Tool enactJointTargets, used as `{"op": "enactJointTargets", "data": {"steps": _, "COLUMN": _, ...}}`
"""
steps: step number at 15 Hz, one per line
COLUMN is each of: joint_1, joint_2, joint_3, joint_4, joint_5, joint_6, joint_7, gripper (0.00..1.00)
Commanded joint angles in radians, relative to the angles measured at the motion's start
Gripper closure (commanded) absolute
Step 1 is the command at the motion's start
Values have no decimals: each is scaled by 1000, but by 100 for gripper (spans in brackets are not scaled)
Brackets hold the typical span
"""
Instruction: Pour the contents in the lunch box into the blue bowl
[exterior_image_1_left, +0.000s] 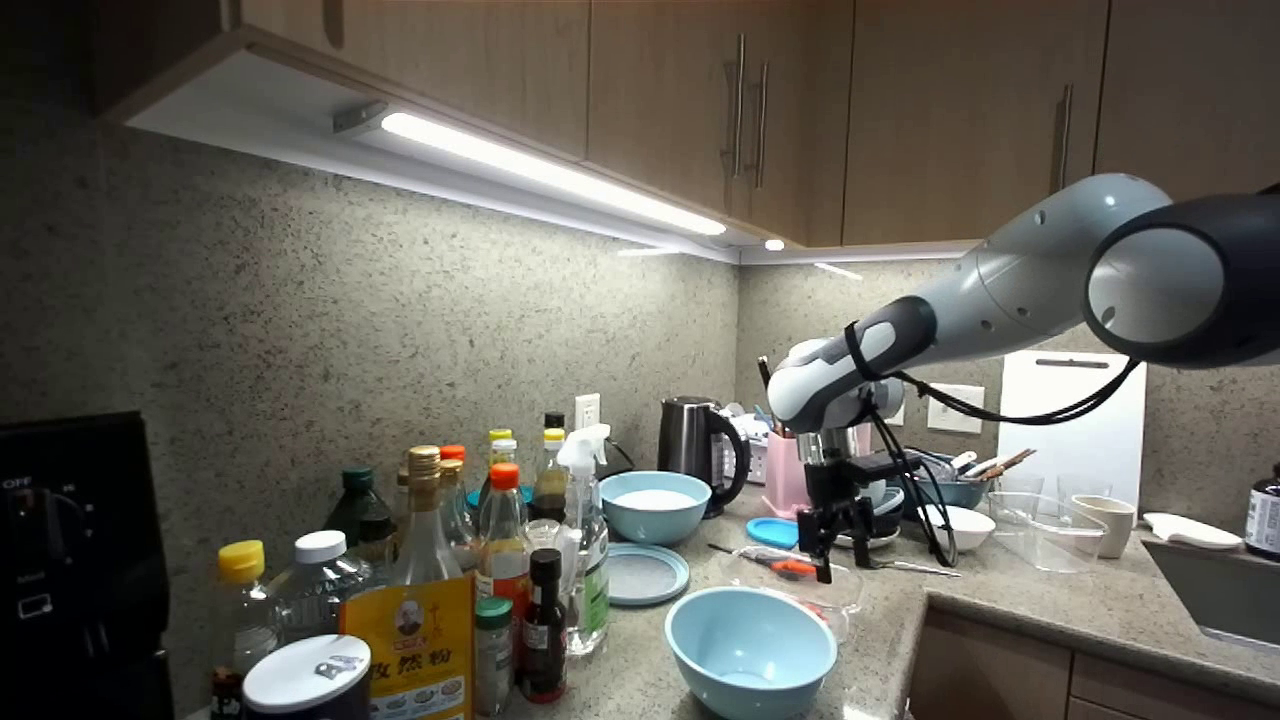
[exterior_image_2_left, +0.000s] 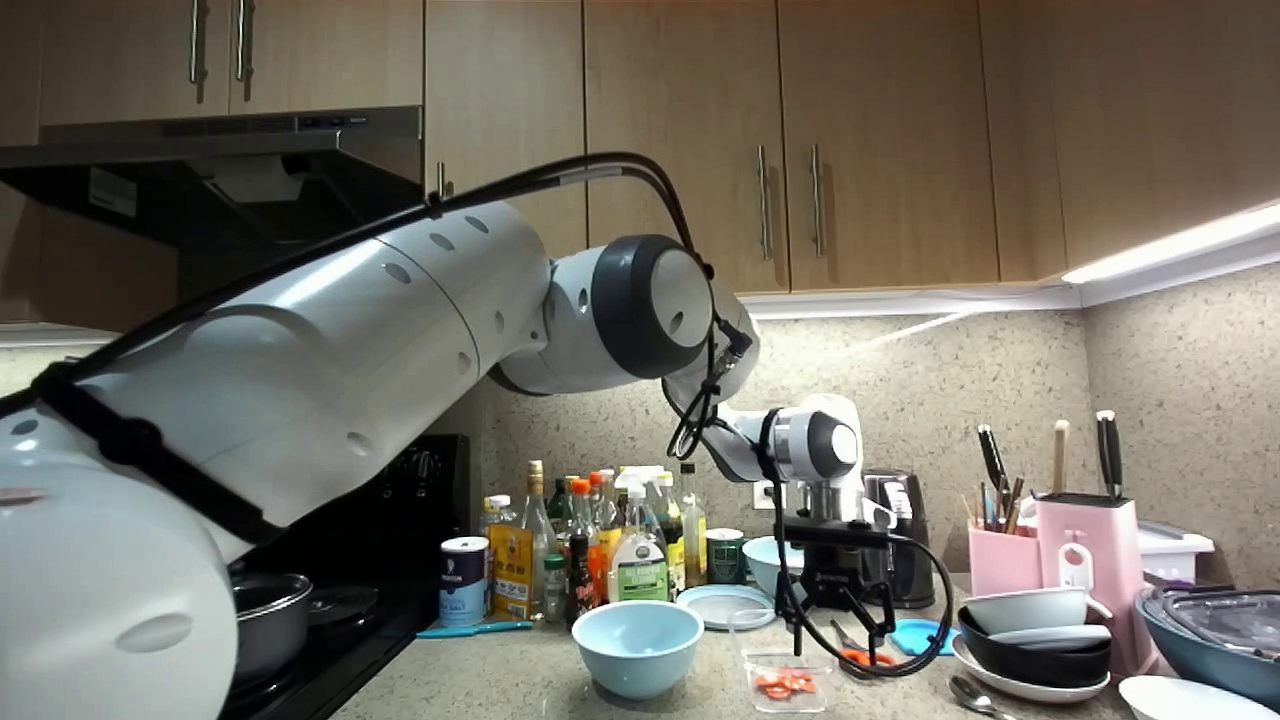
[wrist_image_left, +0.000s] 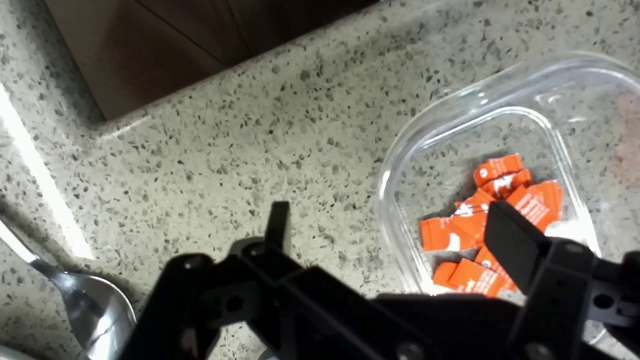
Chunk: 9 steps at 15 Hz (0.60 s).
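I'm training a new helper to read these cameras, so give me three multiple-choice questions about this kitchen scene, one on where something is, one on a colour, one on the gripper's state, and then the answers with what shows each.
1. Where do the orange-red pieces lie?
A. In the sink
B. On the spoon
C. In the lunch box

2. What colour is the knife block?
A. Pink
B. Green
C. Black

3. What state is the gripper in?
A. Shut on the spoon
B. Open
C. Shut on nothing

Answers:
1. C: the wrist view shows them inside its clear walls.
2. A: an exterior view shows its pink side below the handles.
3. B: in the wrist view its black fingers stand wide apart, with speckled counter showing between them.
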Motion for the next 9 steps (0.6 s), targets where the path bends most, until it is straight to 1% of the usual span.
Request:
{"op": "enactJointTargets", "data": {"steps": 1, "joint_1": -15, "joint_2": 79, "joint_3": 10, "joint_4": 117, "joint_5": -26, "joint_6": -53, "joint_7": -4, "gripper": 32}}
{"op": "enactJointTargets", "data": {"steps": 7, "joint_1": -17, "joint_2": 147, "joint_3": 3, "joint_4": 222, "joint_5": -34, "joint_6": -92, "joint_7": 11, "gripper": 71}}
{"op": "enactJointTargets", "data": {"steps": 9, "joint_1": -7, "joint_2": 147, "joint_3": -8, "joint_4": 231, "joint_5": -40, "joint_6": -86, "joint_7": 52, "gripper": 84}}
